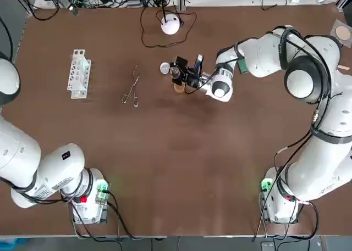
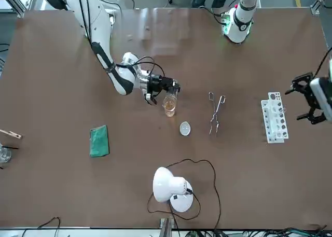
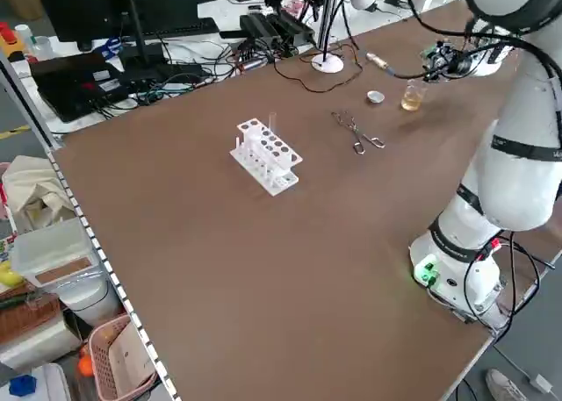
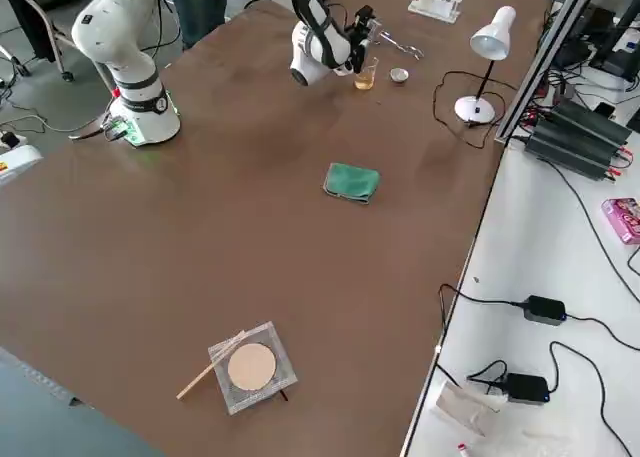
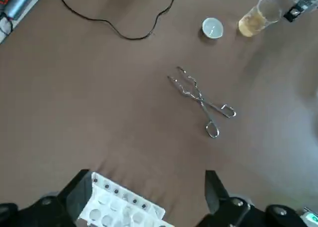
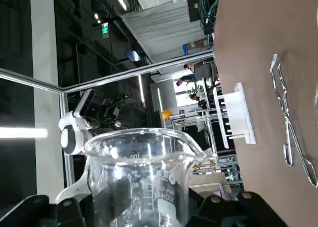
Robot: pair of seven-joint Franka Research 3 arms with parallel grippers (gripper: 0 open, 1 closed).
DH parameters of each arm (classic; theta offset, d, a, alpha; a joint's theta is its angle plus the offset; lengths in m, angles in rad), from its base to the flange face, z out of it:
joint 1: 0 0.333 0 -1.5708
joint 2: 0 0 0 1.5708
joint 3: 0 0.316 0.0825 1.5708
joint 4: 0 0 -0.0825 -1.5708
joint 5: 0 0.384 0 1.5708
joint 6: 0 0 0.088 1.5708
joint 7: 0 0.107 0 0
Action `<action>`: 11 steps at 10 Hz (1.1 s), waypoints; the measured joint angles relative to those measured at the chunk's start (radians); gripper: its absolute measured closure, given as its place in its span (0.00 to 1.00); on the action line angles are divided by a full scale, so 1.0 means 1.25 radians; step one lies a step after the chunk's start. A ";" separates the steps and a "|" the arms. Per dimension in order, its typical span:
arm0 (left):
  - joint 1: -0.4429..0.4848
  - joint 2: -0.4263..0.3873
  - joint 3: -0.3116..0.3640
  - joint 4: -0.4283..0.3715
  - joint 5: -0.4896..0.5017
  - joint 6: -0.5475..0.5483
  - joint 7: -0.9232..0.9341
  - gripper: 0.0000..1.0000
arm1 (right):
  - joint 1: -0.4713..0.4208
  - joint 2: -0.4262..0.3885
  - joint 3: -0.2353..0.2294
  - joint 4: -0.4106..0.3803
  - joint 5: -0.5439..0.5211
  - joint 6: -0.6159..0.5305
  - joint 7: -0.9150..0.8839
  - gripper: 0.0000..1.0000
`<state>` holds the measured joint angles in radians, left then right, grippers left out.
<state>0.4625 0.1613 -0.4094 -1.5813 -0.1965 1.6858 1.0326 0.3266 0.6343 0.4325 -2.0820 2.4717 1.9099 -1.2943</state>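
Editor: Brown table first. What is sitting on it?

Photographer: White lamp is standing at the far edge. The test-tube rack is lying near the raised left gripper, whose fingers are hanging wide apart, holding nothing.

Editor: And the right gripper?

Photographer: Over the far middle, to the right of the metal tongs, it is clamping its fingers on an empty glass beaker, above another of amber liquid. A small white cap is lying just beside it.

Only one marking reads — "100", printed on the glass beaker.
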 joint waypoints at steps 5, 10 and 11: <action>-0.048 -0.030 -0.057 -0.017 0.109 0.018 -0.502 0.00 | -0.005 0.000 -0.001 0.004 0.000 0.000 0.047 0.61; -0.052 -0.033 -0.058 -0.012 0.201 0.058 -0.695 0.00 | -0.016 0.000 -0.001 0.005 0.000 -0.003 0.221 0.61; -0.051 -0.036 -0.058 -0.006 0.206 0.072 -0.702 0.00 | -0.016 0.000 -0.001 0.005 0.000 -0.004 0.247 0.61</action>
<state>0.3984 0.1168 -0.4818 -1.5892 0.0607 1.7762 0.1552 0.3064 0.6342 0.4316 -2.0753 2.4721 1.9055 -0.9859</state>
